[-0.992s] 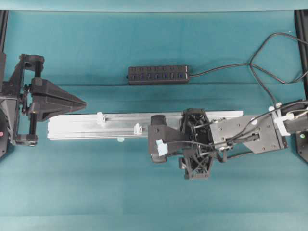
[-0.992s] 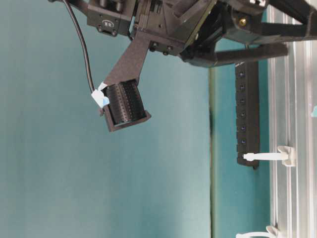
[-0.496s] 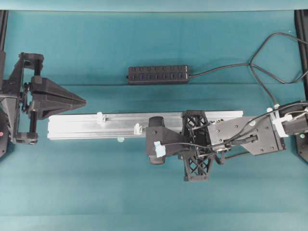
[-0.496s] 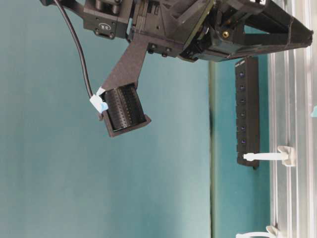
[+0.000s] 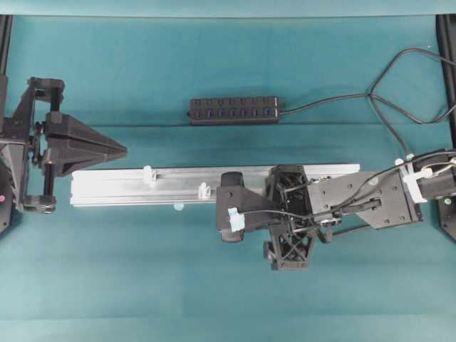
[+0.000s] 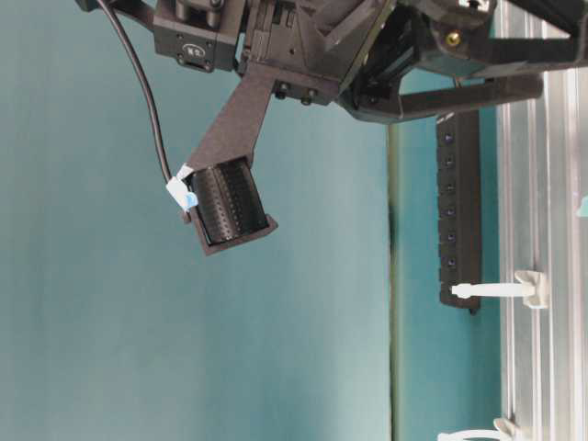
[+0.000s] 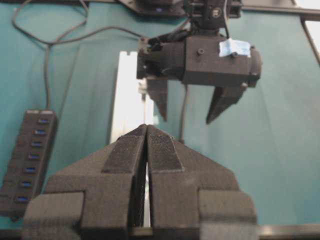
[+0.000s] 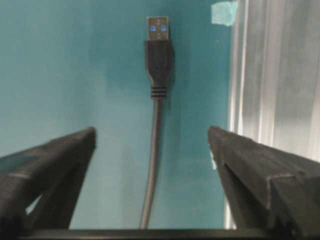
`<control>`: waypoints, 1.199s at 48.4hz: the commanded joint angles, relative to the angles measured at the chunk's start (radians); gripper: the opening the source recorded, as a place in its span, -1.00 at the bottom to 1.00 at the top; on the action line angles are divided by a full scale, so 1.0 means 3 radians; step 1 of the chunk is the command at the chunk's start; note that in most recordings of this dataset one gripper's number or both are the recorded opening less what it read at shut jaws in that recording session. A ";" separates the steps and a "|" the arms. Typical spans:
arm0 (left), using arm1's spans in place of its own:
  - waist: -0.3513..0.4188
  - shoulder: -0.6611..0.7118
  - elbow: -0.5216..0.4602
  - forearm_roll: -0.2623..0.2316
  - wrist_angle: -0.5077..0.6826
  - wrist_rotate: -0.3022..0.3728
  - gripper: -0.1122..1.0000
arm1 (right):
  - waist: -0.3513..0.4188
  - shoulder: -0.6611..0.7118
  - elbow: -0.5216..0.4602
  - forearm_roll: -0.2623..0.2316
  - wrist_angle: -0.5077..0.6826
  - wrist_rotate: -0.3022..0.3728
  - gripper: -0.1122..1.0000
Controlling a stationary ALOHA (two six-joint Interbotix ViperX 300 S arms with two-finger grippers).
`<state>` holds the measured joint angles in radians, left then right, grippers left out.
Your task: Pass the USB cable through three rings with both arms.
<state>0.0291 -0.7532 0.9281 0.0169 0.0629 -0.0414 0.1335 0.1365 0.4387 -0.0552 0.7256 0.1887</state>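
Just R gripper (image 8: 152,150) wide over USB cable (image 8: 158,55) beside rail (image 8: 272,75); L gripper (image 7: 146,131) closed.

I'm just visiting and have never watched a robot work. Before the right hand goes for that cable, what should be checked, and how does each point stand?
1. Right hand open: ok, its fingers stand wide apart.
2. Cable between those fingers: ok, it lies on the cloth in the gap, untouched.
3. Plug free: ok, nothing on it.
4. Left hand shut and empty: ok, waiting at the rail's far end.
5. Rings upright on the rail: ok for two; the third cannot tell.
6. Cable through any ring: not ok, none yet.
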 commanded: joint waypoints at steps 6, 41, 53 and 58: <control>0.0005 -0.0005 -0.0077 0.0005 -0.0036 -0.0005 -0.76 | -0.0015 -0.0026 -0.0015 0.0005 -0.0005 0.0112 0.75; 0.0005 0.0036 -0.0092 0.0000 -0.0036 -0.0005 -0.76 | -0.0015 0.0164 0.0143 -0.0072 -0.0271 0.0245 0.73; 0.0010 0.0046 -0.0092 0.0005 -0.0036 -0.0005 -0.76 | -0.0015 0.0215 0.0159 -0.0087 -0.0286 0.0143 0.73; 0.0010 0.0061 -0.0092 0.0005 -0.0036 -0.0005 -0.76 | -0.0015 0.0235 0.0159 -0.0087 -0.0297 0.0128 0.73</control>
<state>0.0291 -0.7363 0.9281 0.0153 0.0614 -0.0414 0.1289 0.2086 0.4909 -0.0782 0.6412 0.2378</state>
